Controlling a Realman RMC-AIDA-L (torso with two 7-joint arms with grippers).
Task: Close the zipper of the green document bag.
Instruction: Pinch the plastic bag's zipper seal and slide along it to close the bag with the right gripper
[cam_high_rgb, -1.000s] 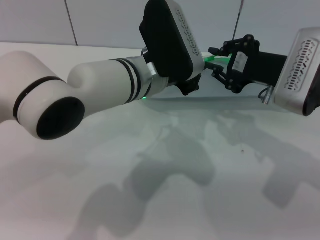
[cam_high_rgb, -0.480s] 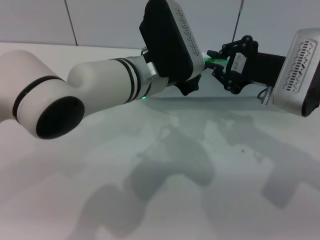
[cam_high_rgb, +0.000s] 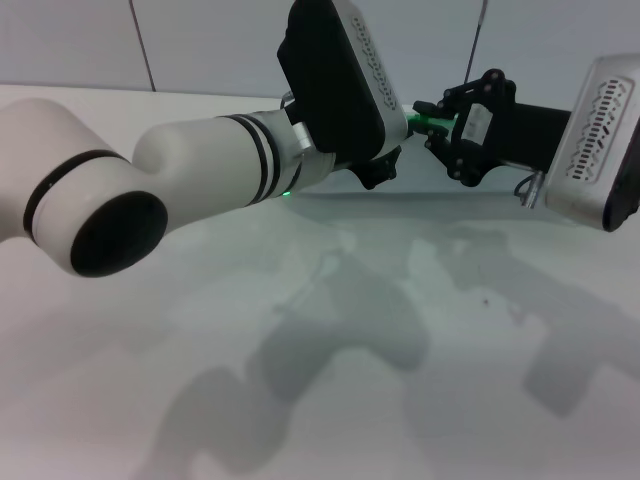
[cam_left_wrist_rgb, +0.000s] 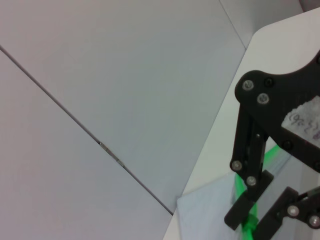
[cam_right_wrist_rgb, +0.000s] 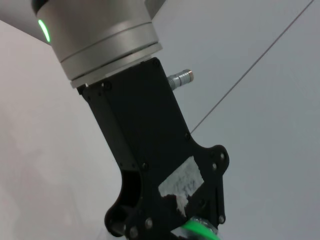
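Both hands meet at the bright green zipper (cam_high_rgb: 432, 122); the left hand pinches it, right's grip still closing.

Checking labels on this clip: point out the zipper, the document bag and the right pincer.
zipper (cam_left_wrist_rgb: 244, 190): left wrist view, green strip.
green document bag (cam_left_wrist_rgb: 210, 210): left wrist view, translucent sheet.
right pincer (cam_high_rgb: 428, 118): head view, between fingertips.

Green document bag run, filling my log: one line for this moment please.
right gripper: on zipper | left gripper: at same strip | green document bag: held up by its zipper
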